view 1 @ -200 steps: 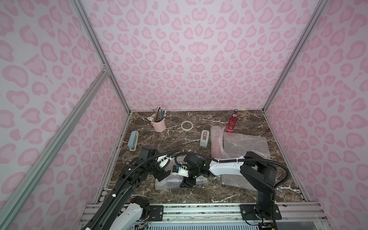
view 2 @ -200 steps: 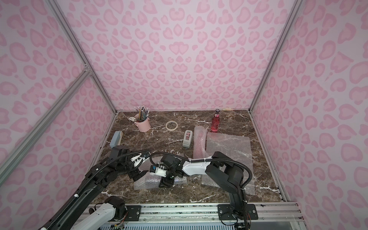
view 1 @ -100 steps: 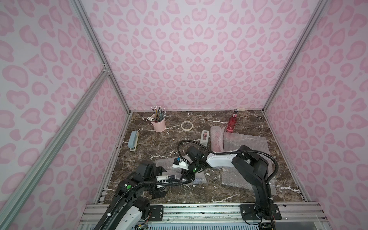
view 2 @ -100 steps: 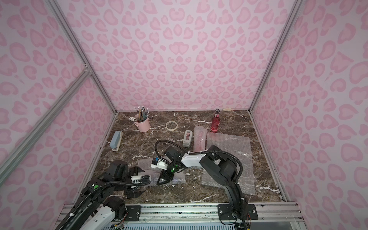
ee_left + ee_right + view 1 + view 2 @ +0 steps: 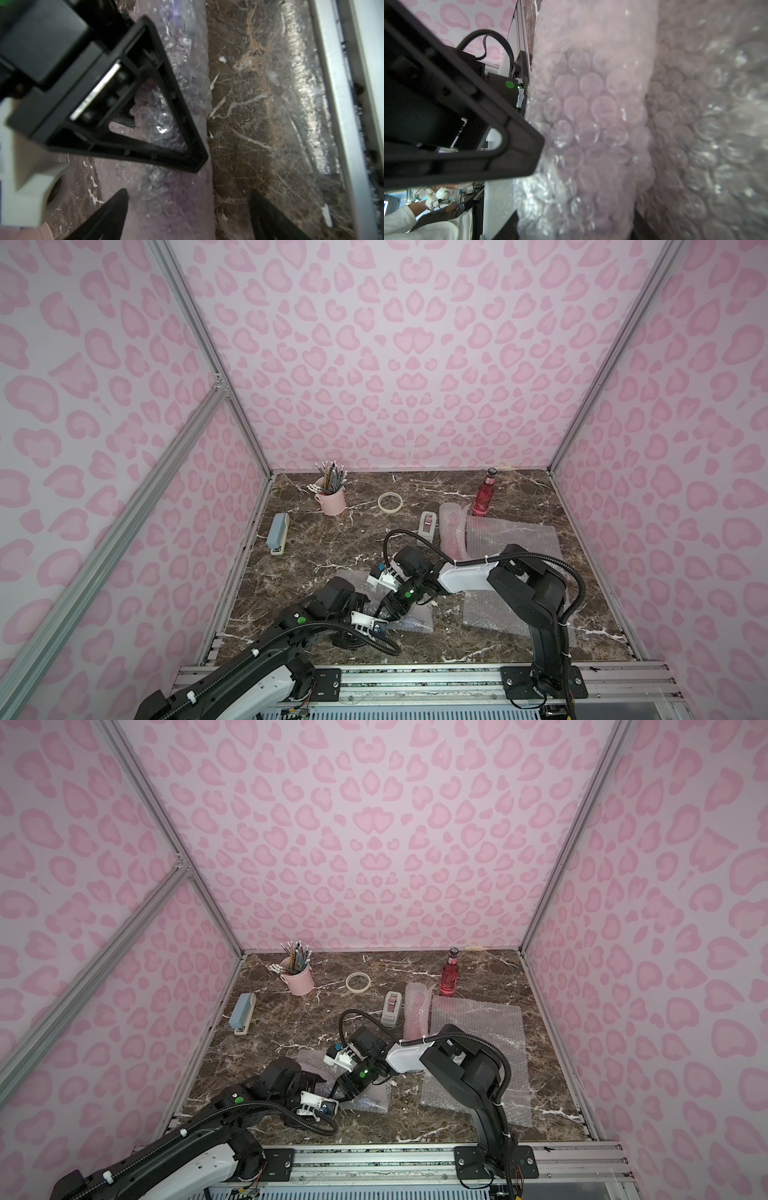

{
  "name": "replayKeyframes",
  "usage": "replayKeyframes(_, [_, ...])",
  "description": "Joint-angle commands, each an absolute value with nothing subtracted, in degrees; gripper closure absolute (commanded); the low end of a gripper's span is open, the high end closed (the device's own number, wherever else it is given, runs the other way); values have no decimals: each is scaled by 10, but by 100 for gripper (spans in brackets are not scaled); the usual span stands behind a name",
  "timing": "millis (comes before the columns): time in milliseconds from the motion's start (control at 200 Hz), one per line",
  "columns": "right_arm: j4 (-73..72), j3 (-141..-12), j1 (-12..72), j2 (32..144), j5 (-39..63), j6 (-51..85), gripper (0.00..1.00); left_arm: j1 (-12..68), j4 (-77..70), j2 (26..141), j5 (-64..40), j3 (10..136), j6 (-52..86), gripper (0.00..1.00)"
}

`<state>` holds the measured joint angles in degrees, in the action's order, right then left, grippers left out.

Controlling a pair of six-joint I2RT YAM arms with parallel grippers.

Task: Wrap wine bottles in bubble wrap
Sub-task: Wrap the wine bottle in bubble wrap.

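Looking at the near middle of the marble table [image 5: 307,560], the right gripper [image 5: 575,216] reaches down over the rolled bubble wrap [image 5: 415,617] lying there. The roll fills the gap between its fingers, so it looks clamped on it. Just to the left, the left gripper [image 5: 188,193] hovers low with its jaws spread wide and nothing in them. Flat bubble wrap sheets [image 5: 515,539] lie on the right, and one pink-red bottle [image 5: 482,497] stands upright at the far right, just behind them. Can't tell what's inside the roll.
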<state>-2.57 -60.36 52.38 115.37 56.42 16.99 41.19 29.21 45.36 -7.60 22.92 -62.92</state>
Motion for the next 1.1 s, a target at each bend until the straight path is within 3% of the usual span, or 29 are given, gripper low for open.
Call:
replayKeyframes(0, [-19,-589,522,1162,553,214,45,420,196,483,-22,228,-600,11])
replayKeyframes(335, [-67,-555,513,1161,561,234,42,433,200,611,6,258,-572,21])
replayKeyframes(515, [-72,-554,513,1155,551,229,33,432,187,639,13,273,-558,39])
replayKeyframes(815, [-51,-538,513,1111,523,190,21,413,213,638,16,272,-562,46])
replayKeyframes(840, [-42,-538,513,1108,518,184,10,410,215,637,17,272,-561,46])
replayKeyframes(885, [-26,-537,512,1099,509,173,3,407,216,634,14,269,-560,46])
replayKeyframes(1095, [-1,-518,493,1055,492,156,5,392,236,621,9,267,-552,49])
